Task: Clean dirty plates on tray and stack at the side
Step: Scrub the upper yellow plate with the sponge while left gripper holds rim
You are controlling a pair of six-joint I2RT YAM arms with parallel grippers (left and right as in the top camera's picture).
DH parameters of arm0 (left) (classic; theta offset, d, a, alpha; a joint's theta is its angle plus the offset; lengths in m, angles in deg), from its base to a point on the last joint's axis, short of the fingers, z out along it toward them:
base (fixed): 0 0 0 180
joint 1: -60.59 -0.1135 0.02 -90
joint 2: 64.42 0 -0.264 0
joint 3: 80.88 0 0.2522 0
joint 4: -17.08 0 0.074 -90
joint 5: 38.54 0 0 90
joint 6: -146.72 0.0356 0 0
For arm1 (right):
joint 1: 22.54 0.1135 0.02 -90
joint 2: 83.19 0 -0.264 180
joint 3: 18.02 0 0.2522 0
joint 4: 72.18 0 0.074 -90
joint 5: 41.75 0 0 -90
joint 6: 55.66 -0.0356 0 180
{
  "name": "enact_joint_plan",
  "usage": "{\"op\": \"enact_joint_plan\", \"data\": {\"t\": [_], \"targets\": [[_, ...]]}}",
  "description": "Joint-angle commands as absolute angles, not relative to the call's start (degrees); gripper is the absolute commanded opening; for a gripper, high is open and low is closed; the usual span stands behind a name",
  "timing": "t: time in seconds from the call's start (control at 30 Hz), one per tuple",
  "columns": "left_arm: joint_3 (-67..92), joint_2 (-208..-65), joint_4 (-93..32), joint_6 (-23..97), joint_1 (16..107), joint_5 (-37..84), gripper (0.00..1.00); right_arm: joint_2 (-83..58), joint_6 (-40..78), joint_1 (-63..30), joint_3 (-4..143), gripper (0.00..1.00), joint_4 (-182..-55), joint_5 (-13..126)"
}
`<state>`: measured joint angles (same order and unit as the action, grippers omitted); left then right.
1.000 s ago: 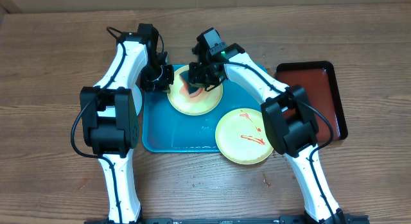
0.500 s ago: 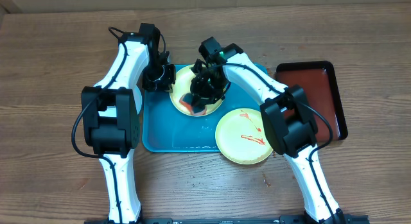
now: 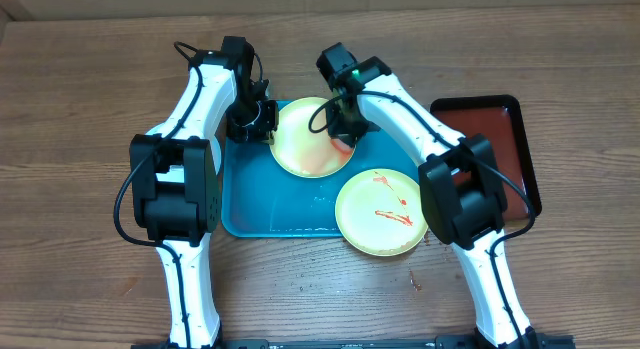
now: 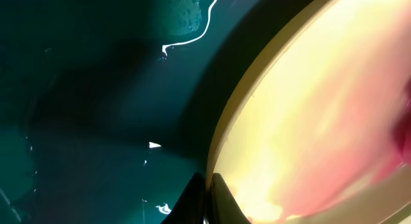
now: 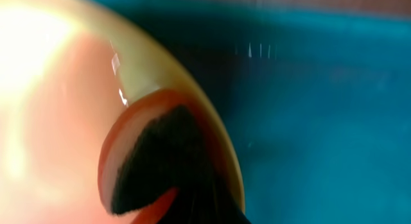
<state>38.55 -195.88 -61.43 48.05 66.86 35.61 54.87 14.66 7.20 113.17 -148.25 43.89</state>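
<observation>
**A:** How's the upper plate (image 3: 303, 149) looking?

**B:** We're seeing it pale yellow, smeared pinkish, at the blue tray's (image 3: 265, 204) 12 o'clock. We're counting two plates, with the streaked plate (image 3: 380, 214) at 4. Our left gripper's (image 3: 262, 122) pinching the upper plate's rim at 9, and our right gripper's (image 3: 343, 132) squeezing a sponge (image 5: 160, 160) at 3.

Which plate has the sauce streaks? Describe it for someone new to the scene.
Find the big turquoise tray mid-table. At its front right corner, overlapping the rim toward the dark red tray, lies a pale yellow-green plate. Unlike the other plate farther back on the tray, it carries thin red streaks.
</observation>
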Motion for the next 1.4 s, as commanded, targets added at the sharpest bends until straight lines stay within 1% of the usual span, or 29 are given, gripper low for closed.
{"op": "enact_joint_plan", "data": {"t": [0.0,0.17,0.27,0.4,0.5,0.63,0.87,1.0,1.13,1.37], "targets": [[38.64,-193.65,-61.27,47.94,66.22,36.59,0.04,54.49,13.30,8.40,112.78,0.04,-143.31,35.48],[38.64,-193.65,-61.36,47.94,66.22,36.59,0.04,55.19,13.39,9.45,110.15,0.04,-135.22,41.27],[38.62,-193.65,-61.32,47.97,66.22,36.59,0.04,56.86,15.44,9.45,110.09,0.04,-134.04,51.63],[38.64,-193.65,-61.25,47.92,66.24,36.55,0.04,57.64,19.68,9.78,110.09,0.04,-134.08,66.73],[38.64,-193.65,-61.14,47.92,66.22,36.53,0.04,57.64,22.81,10.19,110.09,0.04,-134.81,75.36],[38.64,-193.65,-61.41,47.92,66.24,36.55,0.04,57.64,25.80,10.63,110.09,0.04,-139.20,80.17],[38.64,-193.65,-61.32,47.92,66.22,36.59,0.04,57.60,27.79,8.77,110.18,0.04,-147.77,78.12],[38.64,-193.65,-61.38,47.94,66.22,36.59,0.04,57.51,27.60,6.15,111.92,0.04,-151.79,69.07],[38.64,-193.65,-61.34,47.94,66.22,36.59,0.04,57.51,23.86,4.53,115.25,0.04,-154.67,55.93],[38.64,-193.65,-61.38,47.97,66.29,36.61,0.04,57.51,17.56,5.73,117.21,0.04,-151.96,42.73]]}}
